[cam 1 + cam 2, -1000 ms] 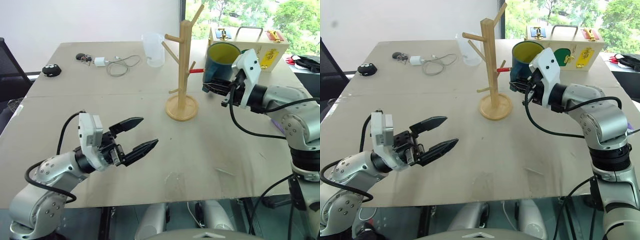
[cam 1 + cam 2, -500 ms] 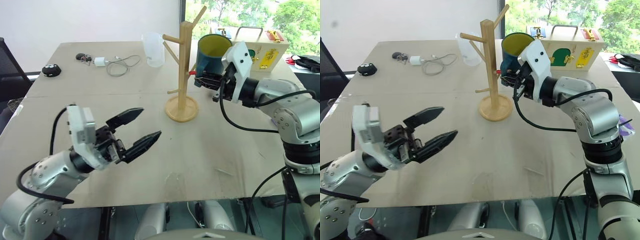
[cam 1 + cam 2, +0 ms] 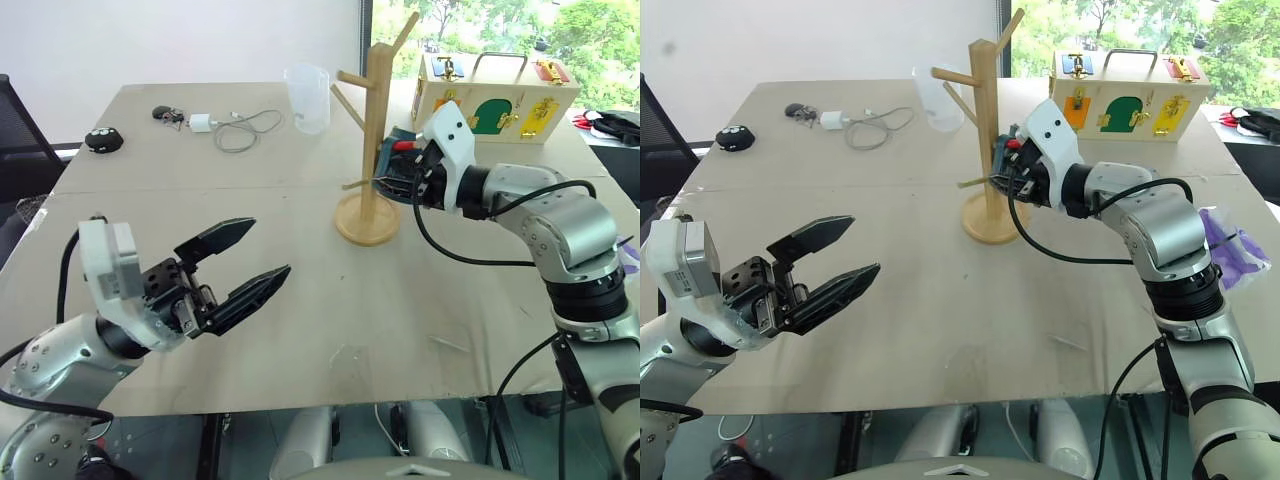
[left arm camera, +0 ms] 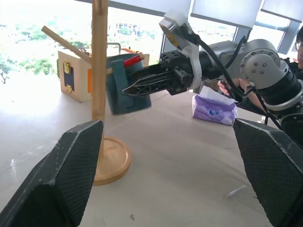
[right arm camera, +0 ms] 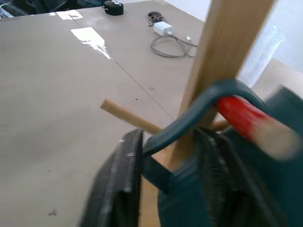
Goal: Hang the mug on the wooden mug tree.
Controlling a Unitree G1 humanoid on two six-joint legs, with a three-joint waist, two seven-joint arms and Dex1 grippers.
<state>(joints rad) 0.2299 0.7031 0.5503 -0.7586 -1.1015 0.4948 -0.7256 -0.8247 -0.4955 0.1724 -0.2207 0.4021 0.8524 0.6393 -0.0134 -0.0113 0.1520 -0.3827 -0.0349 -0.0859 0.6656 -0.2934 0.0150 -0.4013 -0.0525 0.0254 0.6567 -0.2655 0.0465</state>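
Two arms, one matters: the right gripper (image 4: 127,90) is at the wooden mug tree (image 3: 372,120), reaching in from 3 o'clock of the post in the head views. The left gripper (image 3: 268,248) is well apart at about 7 o'clock, above the surface (image 3: 450,290), fingers wide and holding nothing. The mug (image 4: 118,101) sits against the post on its 3 o'clock side, off the surface. In the right wrist view its handle (image 5: 203,101) loops over the red-tipped peg (image 4: 132,60), just in front of the post. The right fingers stand apart on either side of where the handle meets the mug wall, and to me they look slack rather than clamped. The body looks slightly tilted, but I can't read its exact axis. Key relation: the peg runs through the loop while the fingers straddle that same loop, pointing at the post. My read is that the exit should be straight back toward 3 o'clock along the finger line. Any lift or sideways drift risks carrying the handle off the peg tip.
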